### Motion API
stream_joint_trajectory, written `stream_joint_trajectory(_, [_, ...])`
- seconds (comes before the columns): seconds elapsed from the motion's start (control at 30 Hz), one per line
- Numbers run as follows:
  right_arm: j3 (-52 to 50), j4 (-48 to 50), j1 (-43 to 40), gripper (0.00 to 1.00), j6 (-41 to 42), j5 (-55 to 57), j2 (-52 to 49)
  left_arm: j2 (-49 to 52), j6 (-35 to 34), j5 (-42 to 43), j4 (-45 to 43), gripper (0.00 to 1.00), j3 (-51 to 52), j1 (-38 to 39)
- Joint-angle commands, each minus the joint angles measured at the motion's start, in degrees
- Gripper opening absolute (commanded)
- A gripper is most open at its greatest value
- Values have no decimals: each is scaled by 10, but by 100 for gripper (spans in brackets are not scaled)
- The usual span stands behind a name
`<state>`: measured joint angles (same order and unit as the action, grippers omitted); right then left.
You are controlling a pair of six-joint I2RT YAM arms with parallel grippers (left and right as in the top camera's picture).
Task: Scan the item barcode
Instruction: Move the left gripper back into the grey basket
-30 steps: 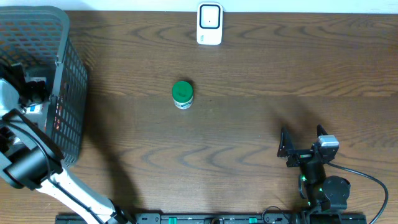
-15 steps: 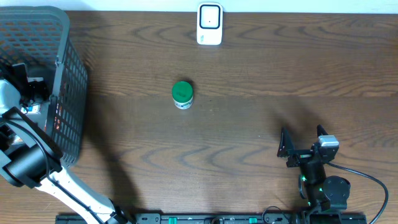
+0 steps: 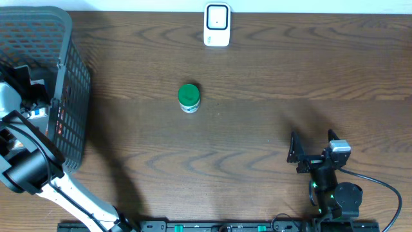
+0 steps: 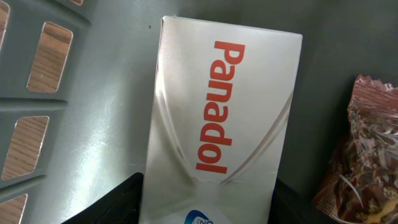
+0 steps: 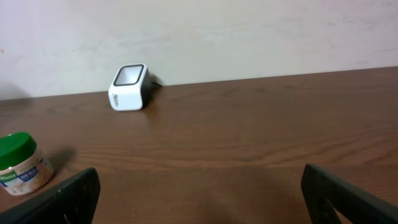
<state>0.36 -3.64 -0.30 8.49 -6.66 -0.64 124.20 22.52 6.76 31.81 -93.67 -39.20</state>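
At the upper left of the overhead frame stands a grey plastic basket (image 3: 71, 77) with an open lattice wall and a rounded rim, and the left arm (image 3: 32, 167), white and black, reaches up from the lower left into it. In the left wrist view the basket floor is smooth, slightly glossy grey plastic, and the side wall is pierced by rectangular slots that show wood grain outside. Flat on that floor lies the Panadol box (image 4: 221, 112), a long rectangular carton of silvery, satin-sheen card with the brand name in red running along its length. The left fingers (image 4: 121, 202) show as dark shapes at the bottom of that frame, one on each side of the box and close against its long edges; whether they press on it or only flank it cannot be told. At the right edge of that view, just beside the box, is a crinkled clear bag (image 4: 367, 149) of reddish-brown pieces. On the bare dark wooden desk (image 3: 257, 129) at centre frame sits a small round jar (image 3: 188, 98) with a green lid and a pale label. At top centre rests the white scanner (image 3: 217, 24), a rounded block with a dark-rimmed window. At the lower right, the right fingers (image 5: 348, 199) stand spread wide with nothing between them.
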Motion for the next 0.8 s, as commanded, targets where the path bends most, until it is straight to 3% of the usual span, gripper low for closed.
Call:
stream_joint_trajectory(0.0, [0, -2, 3, 99, -8, -3, 1, 13, -11, 6, 7, 59, 4, 2])
stream_joint_trajectory(0.3, [0, -2, 3, 99, -8, -3, 1, -15, -28, 5, 19, 59, 3, 7])
stream_joint_trajectory(0.77, [0, -2, 3, 99, -8, -3, 1, -188, -78, 6, 22, 59, 3, 8])
